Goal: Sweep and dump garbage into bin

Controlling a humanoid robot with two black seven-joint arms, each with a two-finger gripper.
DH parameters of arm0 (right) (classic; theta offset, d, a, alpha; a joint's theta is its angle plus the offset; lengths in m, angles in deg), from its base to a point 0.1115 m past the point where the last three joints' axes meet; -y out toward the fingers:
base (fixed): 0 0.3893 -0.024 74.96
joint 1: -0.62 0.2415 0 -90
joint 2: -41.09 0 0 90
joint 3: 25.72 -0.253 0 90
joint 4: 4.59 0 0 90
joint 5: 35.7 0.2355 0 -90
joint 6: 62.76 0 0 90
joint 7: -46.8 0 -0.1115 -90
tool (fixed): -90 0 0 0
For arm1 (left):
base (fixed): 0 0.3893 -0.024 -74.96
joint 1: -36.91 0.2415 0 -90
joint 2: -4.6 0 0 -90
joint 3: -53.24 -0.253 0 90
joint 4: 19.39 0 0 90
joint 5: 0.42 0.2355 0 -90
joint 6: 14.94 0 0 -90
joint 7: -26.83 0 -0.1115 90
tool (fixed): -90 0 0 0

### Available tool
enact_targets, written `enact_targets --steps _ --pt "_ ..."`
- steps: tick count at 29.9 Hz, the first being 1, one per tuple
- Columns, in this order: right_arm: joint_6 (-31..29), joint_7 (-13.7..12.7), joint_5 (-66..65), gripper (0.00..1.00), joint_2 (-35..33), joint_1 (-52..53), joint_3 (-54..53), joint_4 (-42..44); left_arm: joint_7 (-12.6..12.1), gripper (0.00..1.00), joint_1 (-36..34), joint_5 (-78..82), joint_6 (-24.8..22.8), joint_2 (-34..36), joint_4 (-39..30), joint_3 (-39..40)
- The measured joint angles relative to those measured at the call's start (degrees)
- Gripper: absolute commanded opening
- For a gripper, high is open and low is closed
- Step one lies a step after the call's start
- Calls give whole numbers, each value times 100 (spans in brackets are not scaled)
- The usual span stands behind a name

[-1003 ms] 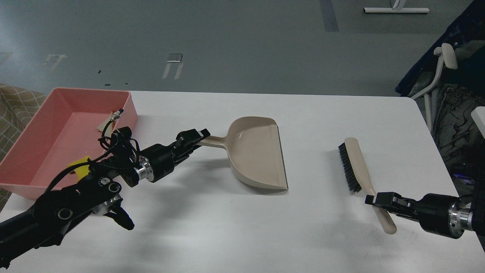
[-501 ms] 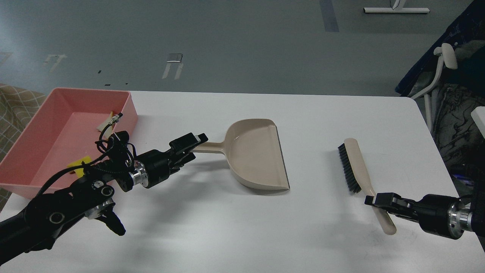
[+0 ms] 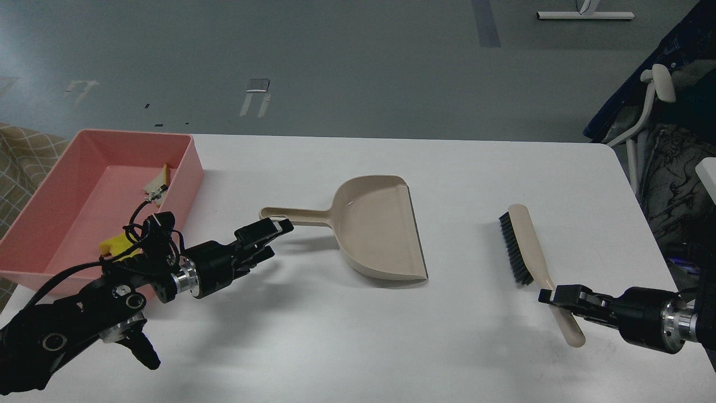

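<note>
The pink bin (image 3: 84, 196) stands at the table's left edge. Inside it lie the garbage: the yellow chunk (image 3: 114, 245) near the front and the whitish bread wedge (image 3: 158, 180) by the right wall. The beige dustpan (image 3: 380, 229) rests flat mid-table, its handle pointing left. My left gripper (image 3: 267, 235) is just below and left of the handle's end, open and empty, apart from it. The beige brush (image 3: 520, 246) with black bristles lies at the right. My right gripper (image 3: 555, 296) is closed around the brush's handle near the bristles.
A white table (image 3: 447, 168) carries everything. A chair with dark cloth (image 3: 660, 129) stands beyond the right edge. A checked fabric (image 3: 22, 145) shows left of the bin. My left arm's cables partly cover the bin's front right corner.
My left gripper has let go of the dustpan handle and pulled back down and to the left. The dustpan now lies flat on the table. The right arm and brush have not moved.
</note>
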Motion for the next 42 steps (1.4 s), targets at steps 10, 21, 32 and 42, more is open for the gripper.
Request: enact_targets --steps 10,21,32,42 --pt "10 -42 19 56 -1 -5 9 8 26 99 11 -8 -31 185 -128 44" --pt "14 -113 39 78 -112 -35 9 -22 27 99 14 -8 -37 275 -204 55" --pt "-62 -13 94 96 -892 -41 -120 -295 63 99 394 -71 -575 1298 -1218 370" --pt "7 280 814 97 -1453 -10 -1116 -277 151 99 623 -1126 -1208 2314 -1906 1904"
